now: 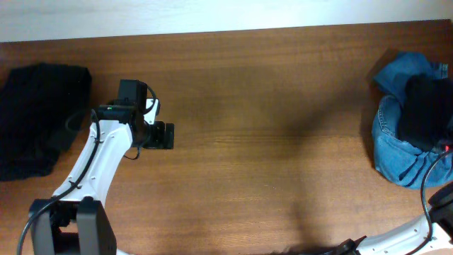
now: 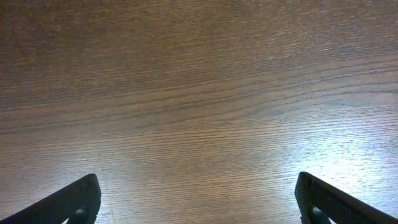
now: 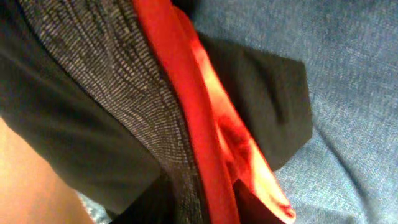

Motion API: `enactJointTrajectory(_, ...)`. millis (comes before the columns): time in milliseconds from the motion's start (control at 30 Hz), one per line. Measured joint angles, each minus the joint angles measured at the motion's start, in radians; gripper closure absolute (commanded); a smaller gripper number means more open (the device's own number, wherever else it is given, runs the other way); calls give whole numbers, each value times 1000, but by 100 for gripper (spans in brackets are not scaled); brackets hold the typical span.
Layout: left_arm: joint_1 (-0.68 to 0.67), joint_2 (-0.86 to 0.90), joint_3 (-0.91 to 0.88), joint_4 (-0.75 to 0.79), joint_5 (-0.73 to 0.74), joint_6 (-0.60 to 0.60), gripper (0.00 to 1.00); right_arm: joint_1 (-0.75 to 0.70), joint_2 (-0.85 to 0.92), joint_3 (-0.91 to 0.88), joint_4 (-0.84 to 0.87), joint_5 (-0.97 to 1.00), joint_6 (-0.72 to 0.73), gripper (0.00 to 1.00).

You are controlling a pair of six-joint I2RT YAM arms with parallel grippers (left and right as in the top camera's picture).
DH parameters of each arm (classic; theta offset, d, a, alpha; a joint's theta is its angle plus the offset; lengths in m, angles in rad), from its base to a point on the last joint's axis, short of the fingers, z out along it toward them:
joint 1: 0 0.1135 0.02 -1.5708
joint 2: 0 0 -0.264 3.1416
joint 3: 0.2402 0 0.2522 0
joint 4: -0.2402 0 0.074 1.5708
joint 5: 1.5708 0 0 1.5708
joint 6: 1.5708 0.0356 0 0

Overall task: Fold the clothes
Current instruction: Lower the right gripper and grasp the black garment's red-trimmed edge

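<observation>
Trousers (image 3: 93,81) on the denim (image 3: 348,62) — right end effector's state can't be told; left end effector (image 1: 163,135) released, far from it.

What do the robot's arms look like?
The left arm has smooth white links, black joints and a thin black cable. The left gripper is black, with dark wedge-shaped fingers. Of the right arm, only a white link, black joint parts and a looping black cable show.
</observation>
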Motion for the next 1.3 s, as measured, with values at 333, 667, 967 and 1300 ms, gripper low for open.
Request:
enactJointTrajectory(333, 0, 0, 0, 0, 0, 0, 1, 0, 0, 90, -68, -15, 15, 96)
enactJointTrajectory(667, 0, 0, 0, 0, 0, 0, 1, 27, 0, 190, -167, -42, 21, 96)
enactJointTrajectory(967, 0, 0, 0, 0, 0, 0, 1, 124, -5, 371, -258, -35, -10, 96)
enactJointTrajectory(1300, 0, 0, 0, 0, 0, 0, 1, 245, -2, 509, -384, -35, -105, 96)
